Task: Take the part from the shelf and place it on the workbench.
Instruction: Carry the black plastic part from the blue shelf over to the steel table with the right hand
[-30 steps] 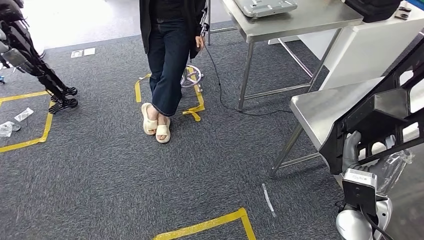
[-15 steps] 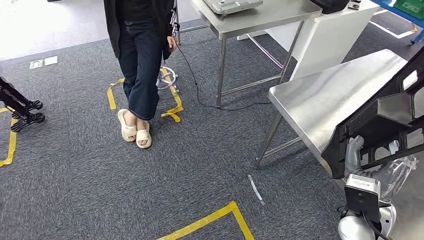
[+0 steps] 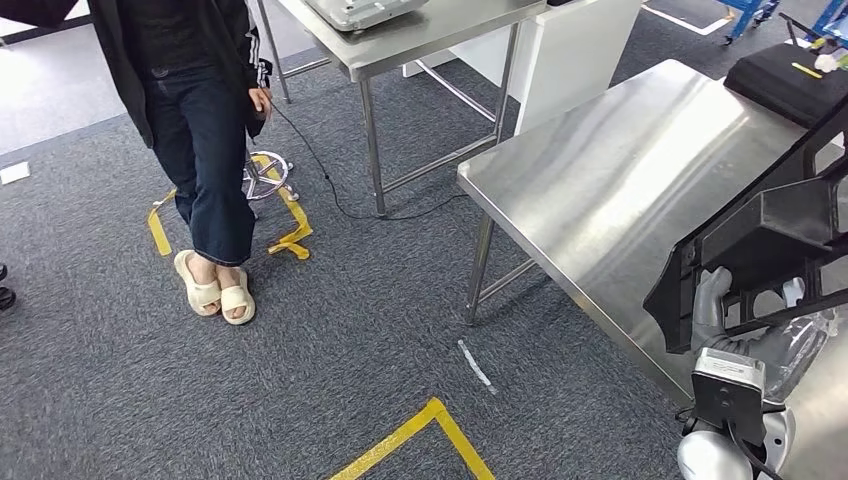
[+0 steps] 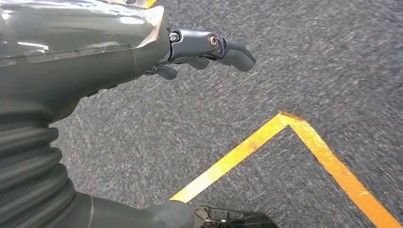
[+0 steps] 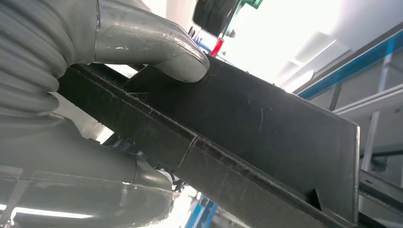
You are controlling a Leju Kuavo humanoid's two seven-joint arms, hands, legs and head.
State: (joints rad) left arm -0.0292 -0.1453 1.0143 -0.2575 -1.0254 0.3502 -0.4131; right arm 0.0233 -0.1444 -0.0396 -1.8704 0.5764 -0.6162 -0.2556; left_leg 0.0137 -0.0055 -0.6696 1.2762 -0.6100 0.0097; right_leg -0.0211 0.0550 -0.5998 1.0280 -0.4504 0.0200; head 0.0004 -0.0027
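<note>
Carry phase, judging by the layout: black part [image 3: 775,225] held up in right hand [image 3: 735,320], over near-right edge of steel workbench [image 3: 590,190]. Right wrist view: thumb [image 5: 157,47] pressed on part's flat face, rest of the hand wrapped under its ribbed edge, so a firm clamp; other fingers hidden by the part, exact lie cannot tell. Left hand [image 4: 204,47] hanging over grey carpet [image 4: 285,61] and yellow floor tape [image 4: 285,142], fingers loosely curled and close together, holding nothing.

Person [image 3: 195,120] standing far left, well apart from bench. Second steel table [image 3: 420,35] at far side, black case [image 3: 785,80] on far right of workbench.

Advice for set-down:
- Get squarer to bench before lowering; part overhangs the near edge for now.
- Aim for bare steel mid-bench, well short of black case.
- Lower with flat face level, land long edge first, no drop.
- Release thumb only once part sits on its own.
- Keep left arm down, clear of bench leg.
</note>
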